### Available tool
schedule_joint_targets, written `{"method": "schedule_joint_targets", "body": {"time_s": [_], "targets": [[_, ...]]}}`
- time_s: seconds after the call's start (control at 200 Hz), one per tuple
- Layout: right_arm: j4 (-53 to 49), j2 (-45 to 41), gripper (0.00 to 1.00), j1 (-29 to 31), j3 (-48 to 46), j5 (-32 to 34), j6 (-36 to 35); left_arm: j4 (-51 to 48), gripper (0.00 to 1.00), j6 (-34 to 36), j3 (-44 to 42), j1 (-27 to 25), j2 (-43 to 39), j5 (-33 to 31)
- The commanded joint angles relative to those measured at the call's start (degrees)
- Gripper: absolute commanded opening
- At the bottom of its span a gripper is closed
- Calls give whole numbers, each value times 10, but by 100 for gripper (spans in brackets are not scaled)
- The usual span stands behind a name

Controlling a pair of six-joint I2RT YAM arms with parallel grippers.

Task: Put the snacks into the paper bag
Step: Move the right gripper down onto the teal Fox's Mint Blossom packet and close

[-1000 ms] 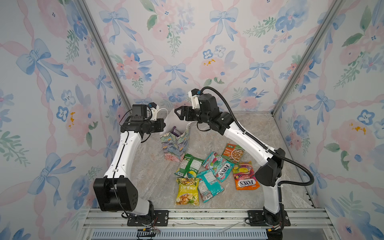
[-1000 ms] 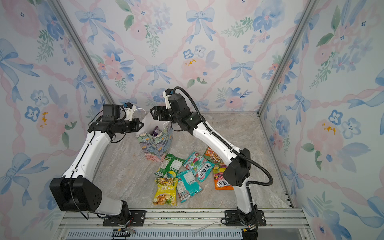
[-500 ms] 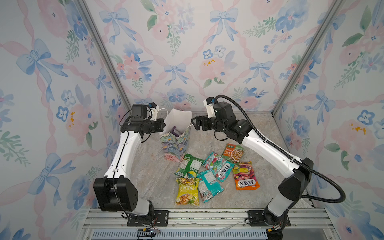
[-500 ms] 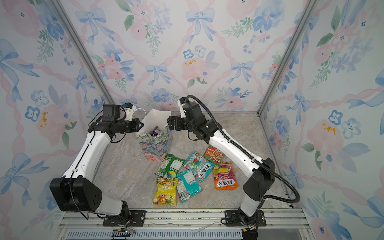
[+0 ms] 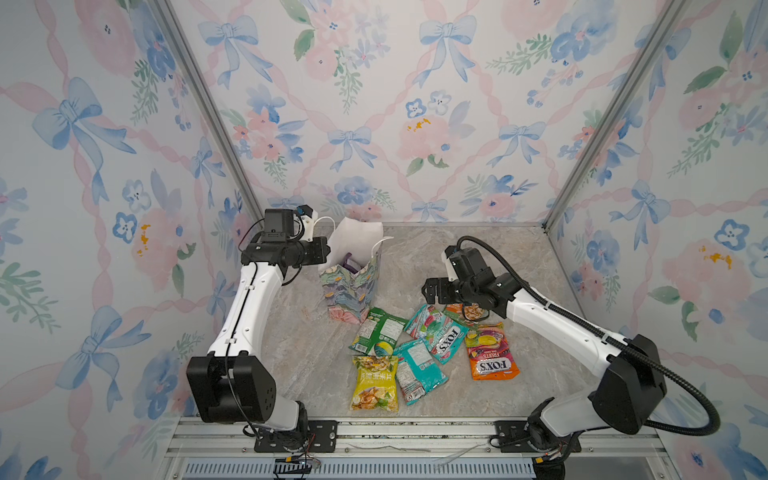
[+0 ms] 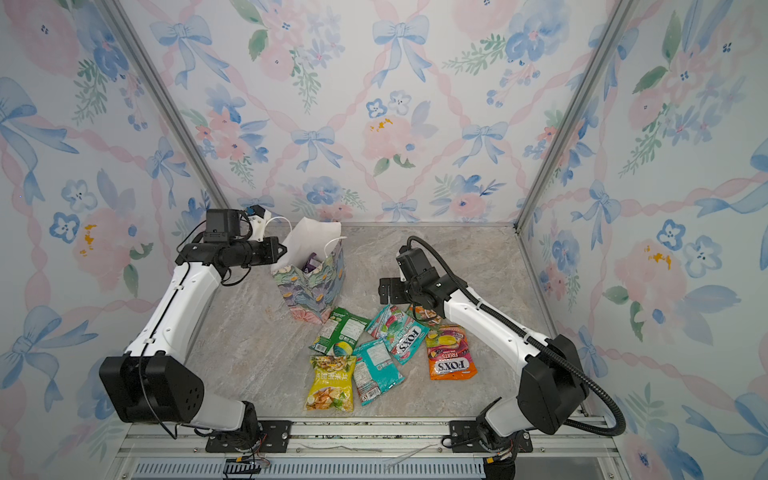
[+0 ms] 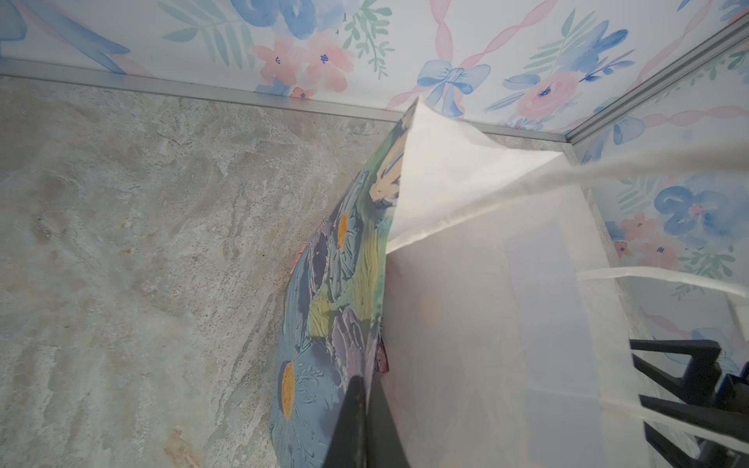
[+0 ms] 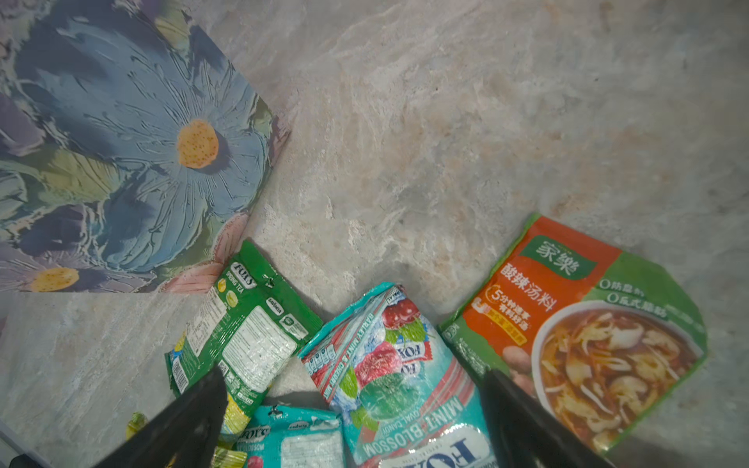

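Pinching the left rim of the small upright paper gift bag (image 5: 351, 291) with the left gripper (image 5: 325, 252), jaws pressed together on the thin paper wall, one dark finger (image 7: 352, 417) lying against the painted outside. Holding that mouth gaping, showing a smooth matte white lining and limp white cord handles (image 7: 648, 162). Containing, as far as visible, a single glossy purple packet (image 5: 348, 262), its top peeking above the front edge, the rest hidden. Displaying ridged brushstrokes on the outer faces: blue daisies with yellow centres, green and lilac leaves, sharp folded corners.

Hovering the right gripper (image 8: 352, 377) low over the loose pile, black tapered jaws spread wide apart and gripping nothing. Pointing down toward a crinkled teal FOX'S mint packet (image 8: 389, 364) printed with cherries.

Counting six flat, shiny, rectangular packets lying outside the bag on the grey-beige marble-patterned tabletop (image 5: 299, 332), in front of it and to its right:
- a green tea-candy packet (image 8: 239, 336), label side up, just beside the bag's foot
- the teal mint one, touching a second teal packet (image 5: 417, 370) lying back up
- an orange-and-green soup packet (image 8: 575, 324) with a bowl picture, partly under the right arm in both top views
- an orange FOX'S fruits packet (image 5: 490, 353)
- a yellow chip packet (image 5: 374, 382) nearest the front rail
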Motion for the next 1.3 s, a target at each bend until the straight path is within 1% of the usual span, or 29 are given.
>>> {"method": "schedule_joint_targets", "body": {"time_s": [0.0,0.08,0.13,0.15,0.33,0.445,0.54,0.725,1.125,1.215,1.295], "targets": [[-8,-11,94,0,-38,-54,49,-3,0,11,-9,2,-9,2],[1,-16,89,10,-73,-83,76,-3,0,11,-9,2,-9,0],[1,-21,87,23,-93,-90,81,-2,0,12,-9,2,-9,-1],[1,-23,86,28,-99,-93,99,-3,0,12,-9,2,-10,-1],[11,-39,76,73,-159,-128,146,-3,0,12,-10,3,-7,1],[38,-50,73,94,-201,-143,187,-3,0,12,-9,4,-7,3],[51,-56,72,107,-227,-145,210,-3,0,12,-9,3,-9,3],[61,-58,72,118,-254,-141,222,-3,0,11,-10,3,-13,6],[145,-36,71,135,-299,-160,266,-3,0,9,-9,3,-13,9],[154,-31,69,137,-302,-161,273,-2,0,9,-9,3,-13,9],[164,-27,66,138,-309,-159,282,-3,0,10,-9,3,-14,9]]}}
